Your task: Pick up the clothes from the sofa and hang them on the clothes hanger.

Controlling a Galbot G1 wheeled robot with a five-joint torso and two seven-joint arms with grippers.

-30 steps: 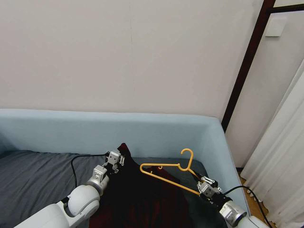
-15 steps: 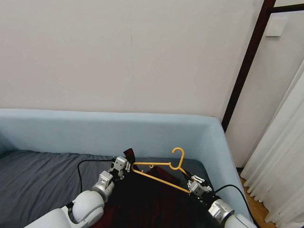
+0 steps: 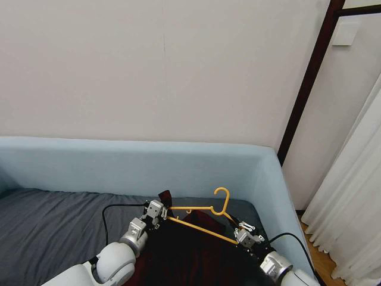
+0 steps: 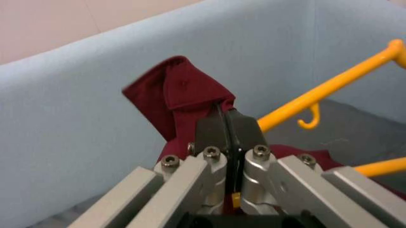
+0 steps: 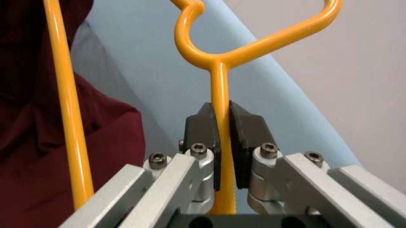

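Observation:
A dark red garment (image 3: 190, 250) lies on the sofa seat, with one corner lifted. My left gripper (image 3: 158, 209) is shut on that raised corner of the garment (image 4: 180, 97), its black pads (image 4: 212, 133) pinching the cloth. A yellow hanger (image 3: 199, 217) is held low over the garment, hook up. My right gripper (image 3: 244, 232) is shut on the hanger's shoulder just below the hook, pads (image 5: 244, 130) pressed to both sides of the bar. The hanger's far end (image 4: 317, 92) sits right beside the left gripper and the lifted cloth.
The light blue sofa backrest (image 3: 89, 164) runs behind both grippers, with a side arm (image 3: 277, 190) at the right. The seat cushion (image 3: 41, 220) is dark grey. A black cable (image 3: 110, 211) trails from the left arm. A dark door frame (image 3: 306, 83) and white curtain (image 3: 357, 196) stand right.
Both grippers have moved toward each other and lower. The hanger has shifted left, so its tip now reaches the lifted garment corner in the left gripper.

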